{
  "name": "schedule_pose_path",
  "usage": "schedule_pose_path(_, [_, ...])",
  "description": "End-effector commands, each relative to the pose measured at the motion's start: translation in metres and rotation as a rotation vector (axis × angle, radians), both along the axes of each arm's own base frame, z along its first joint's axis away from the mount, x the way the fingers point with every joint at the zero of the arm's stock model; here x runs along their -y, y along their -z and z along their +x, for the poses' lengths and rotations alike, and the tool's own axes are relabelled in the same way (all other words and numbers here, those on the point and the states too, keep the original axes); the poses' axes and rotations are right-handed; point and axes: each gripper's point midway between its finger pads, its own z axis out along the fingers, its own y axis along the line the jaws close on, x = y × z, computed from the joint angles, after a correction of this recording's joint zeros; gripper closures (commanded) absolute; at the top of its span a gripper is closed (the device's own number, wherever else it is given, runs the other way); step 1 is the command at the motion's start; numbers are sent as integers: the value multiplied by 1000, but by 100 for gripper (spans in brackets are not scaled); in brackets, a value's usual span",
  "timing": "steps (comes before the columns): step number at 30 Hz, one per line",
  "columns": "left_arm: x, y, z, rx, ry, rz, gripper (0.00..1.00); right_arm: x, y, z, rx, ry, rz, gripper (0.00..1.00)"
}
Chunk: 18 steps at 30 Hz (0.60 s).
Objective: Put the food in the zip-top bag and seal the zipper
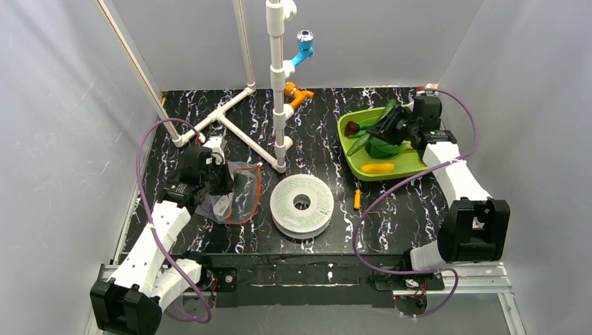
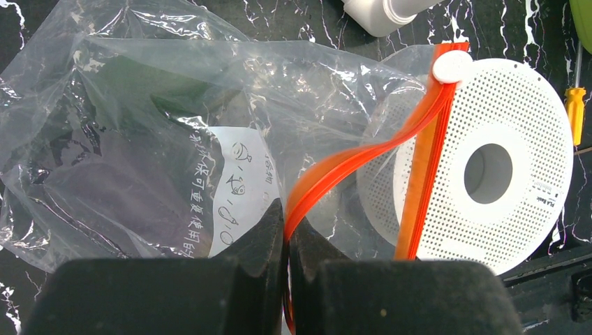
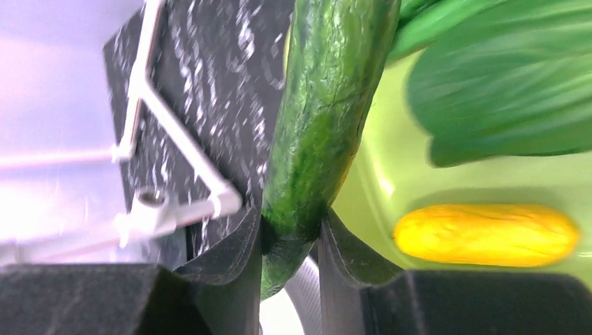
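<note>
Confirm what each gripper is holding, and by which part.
Left gripper pinches the zip-top bag by its orange-red zipper strip, away from the white slider. Right gripper clamps the long green vegetable near one end.

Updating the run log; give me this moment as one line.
left end effector: shut on zipper of zip-top bag | right end effector: shut on long green vegetable at lime-green tray

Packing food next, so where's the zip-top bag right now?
Top view: the zip-top bag lies on the table's left side, beside the white spool, its orange zipper pinched in the left gripper.
</note>
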Motion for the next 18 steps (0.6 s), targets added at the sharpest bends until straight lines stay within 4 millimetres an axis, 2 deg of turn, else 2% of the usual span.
schedule_pose_path(1, [5,-10,0,20,23,-17,100,-61,-18,-43,103,-330,80,99])
schedule_pose_path(4, [3,-9,-1,24,15,-10,100,-91,-22,-83,129,-463,81,99])
schedule_pose_path(7, [2,-10,0,29,11,-6,100,-105,-18,-116,112,-542,93,99])
schedule_pose_path(10, [1,-9,0,24,9,0,100,-119,-8,-158,50,-637,142,99])
schedule_pose_path(14, [-2,-8,1,20,-5,13,100,-143,6,-205,-8,-779,165,99])
schedule_pose_path(18, [0,-10,3,15,-18,-4,100,-166,12,-240,-19,-931,156,99])
